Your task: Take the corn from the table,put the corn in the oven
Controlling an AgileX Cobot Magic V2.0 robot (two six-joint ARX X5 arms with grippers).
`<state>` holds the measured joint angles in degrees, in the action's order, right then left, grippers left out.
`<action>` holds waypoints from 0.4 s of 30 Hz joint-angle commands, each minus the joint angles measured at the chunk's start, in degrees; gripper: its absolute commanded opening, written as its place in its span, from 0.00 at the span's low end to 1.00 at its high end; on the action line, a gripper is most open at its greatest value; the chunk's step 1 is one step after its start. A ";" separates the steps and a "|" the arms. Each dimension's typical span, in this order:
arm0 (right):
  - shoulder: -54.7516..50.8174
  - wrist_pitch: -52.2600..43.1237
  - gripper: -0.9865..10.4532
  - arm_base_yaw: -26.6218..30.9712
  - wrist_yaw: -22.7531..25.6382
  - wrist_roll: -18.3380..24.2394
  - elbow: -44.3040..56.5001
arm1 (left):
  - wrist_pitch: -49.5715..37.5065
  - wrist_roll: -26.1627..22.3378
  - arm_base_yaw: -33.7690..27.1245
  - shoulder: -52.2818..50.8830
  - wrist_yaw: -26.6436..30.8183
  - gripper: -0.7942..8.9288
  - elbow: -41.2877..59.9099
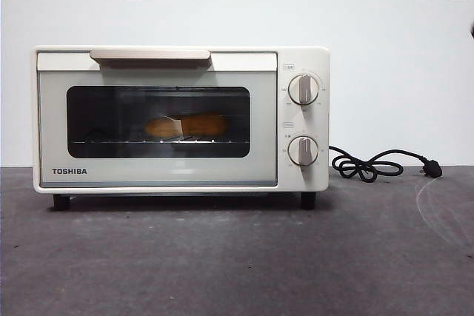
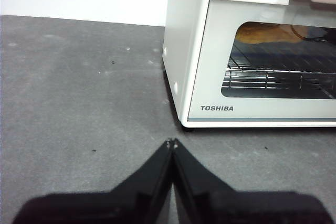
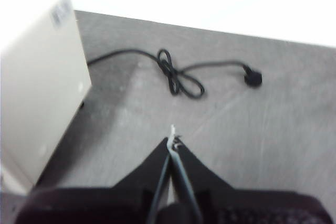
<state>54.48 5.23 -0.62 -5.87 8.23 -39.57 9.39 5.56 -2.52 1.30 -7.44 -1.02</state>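
Yellow-orange bumpy corn cob [image 1: 187,125] lies on wire rack inside cream-white boxy Toshiba oven [image 1: 304,175], dark glass door closed. Oven stands on dark grey matte table [image 1: 222,264]. Left gripper [image 2: 172,142] and right gripper [image 3: 172,139] above table, jaws pressed together, holding nothing. Black cord [image 3: 178,80] coiled near right gripper.

The right pincer [image 3: 172,142] hangs above the dark grey worktop [image 3: 273,114], its two black jaws pressed together with nothing between them and a pale fleck at their tips. To one side of the pincer stands the cream-white side wall of the oven [image 3: 44,85], resting on the worktop and bearing a small printed label near its upper edge. A black cord [image 3: 178,77] runs from behind the oven across the worktop, loops into a loose knot beyond the pincer's tips, and ends in a black plug [image 3: 253,78] lying flat, well apart from the oven. The picture is slightly blurred.
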 commanded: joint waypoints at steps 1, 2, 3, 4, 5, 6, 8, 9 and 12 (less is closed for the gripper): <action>-5.62 -7.13 0.09 0.63 -0.02 -4.22 9.60 | -0.48 -0.70 -0.17 0.00 -0.02 0.08 0.42; -7.45 -8.94 0.09 0.92 -0.04 -4.87 12.07 | -0.46 -0.70 -0.17 0.00 -0.02 0.08 0.42; -9.70 -10.73 0.09 1.31 0.02 -5.49 14.80 | -0.46 -0.70 -0.17 0.00 -0.02 0.08 0.42; -12.00 -12.22 0.09 1.75 0.02 -5.95 17.40 | -0.46 -0.70 -0.17 0.00 -0.02 0.08 0.42; -14.10 -12.98 0.09 2.21 0.11 -6.43 19.50 | -0.46 -0.70 -0.17 0.00 -0.02 0.08 0.42; -16.63 -13.49 0.09 2.82 0.11 -6.86 21.77 | -0.46 -0.70 -0.17 0.00 -0.02 0.08 0.42; -21.22 -13.44 0.09 3.98 0.11 -7.45 25.49 | -0.46 -0.70 -0.17 0.00 -0.02 0.08 0.42; -23.80 -13.31 0.09 4.59 0.28 -7.91 27.32 | -0.46 -0.70 -0.17 0.02 -0.02 0.08 0.42; -30.64 -12.85 0.09 5.95 0.48 -8.46 31.45 | -0.46 -0.70 -0.17 0.22 -0.02 0.08 0.42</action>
<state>25.26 -6.87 5.10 -5.54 0.99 -8.95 9.39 5.56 -2.52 1.45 -7.42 -1.02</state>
